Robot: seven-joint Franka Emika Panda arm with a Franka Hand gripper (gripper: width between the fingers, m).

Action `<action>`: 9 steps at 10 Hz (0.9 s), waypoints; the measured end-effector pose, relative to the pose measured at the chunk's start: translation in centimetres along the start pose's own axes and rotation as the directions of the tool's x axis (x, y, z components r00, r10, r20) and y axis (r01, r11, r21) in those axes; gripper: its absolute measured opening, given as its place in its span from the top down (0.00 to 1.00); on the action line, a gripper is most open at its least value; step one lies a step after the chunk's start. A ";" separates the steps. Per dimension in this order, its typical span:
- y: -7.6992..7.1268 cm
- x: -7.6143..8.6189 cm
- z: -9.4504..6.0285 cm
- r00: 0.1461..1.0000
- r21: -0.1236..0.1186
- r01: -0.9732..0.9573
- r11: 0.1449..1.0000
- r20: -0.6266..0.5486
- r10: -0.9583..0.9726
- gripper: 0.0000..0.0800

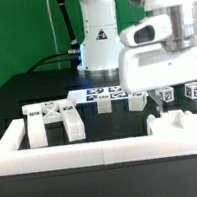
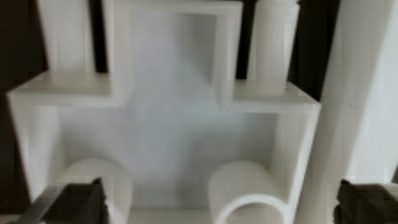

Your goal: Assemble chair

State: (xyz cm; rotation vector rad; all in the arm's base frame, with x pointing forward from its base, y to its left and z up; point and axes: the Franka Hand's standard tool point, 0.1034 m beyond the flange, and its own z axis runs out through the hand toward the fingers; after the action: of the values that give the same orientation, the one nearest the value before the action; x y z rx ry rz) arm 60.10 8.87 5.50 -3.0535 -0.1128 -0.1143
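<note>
Looking through the wrist camera, I see the gripper (image 1: 168,75) with its jaws spread wide. One dark finger (image 2: 68,204) sits at one bottom corner of the picture and its partner at the other bottom corner, and neither pinches anything I can make out. Between and beyond them lies the seat (image 2: 178,130), a broad white blocky chair part with a deep square notch and two rounded arches on its near edge. I cannot tell whether the pads touch it.

In the exterior view the white hand hangs at about two o'clock, low over the black table (image 1: 16,97). Under it, at four o'clock, the seat rests just behind the barrier wall (image 1: 94,153), which runs across six o'clock. The X-braced back panel (image 1: 54,120) lies flat at nine o'clock, near the wall and well apart from the seat. Several small tagged leg blocks (image 1: 104,106) stand in a loose row from the centre out to three o'clock. The marker board (image 1: 106,90) lies just behind the row's centre end, in front of the arm's base (image 1: 96,36) at twelve o'clock.
</note>
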 end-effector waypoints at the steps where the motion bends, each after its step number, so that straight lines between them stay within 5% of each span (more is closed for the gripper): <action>1: 0.7 -1.1 -0.5 1.000 -0.003 0.016 1.000 0.005 -0.016 0.19; 6: 5.1 -8.3 -1.6 0.999 -0.038 0.045 0.998 0.017 -0.045 0.19; 9: 4.8 -8.1 -1.5 0.999 -0.037 0.046 0.998 0.022 -0.046 0.19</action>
State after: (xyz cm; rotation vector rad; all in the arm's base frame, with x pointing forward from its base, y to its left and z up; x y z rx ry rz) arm 52.27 3.36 5.96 -3.0905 -0.1843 -0.0886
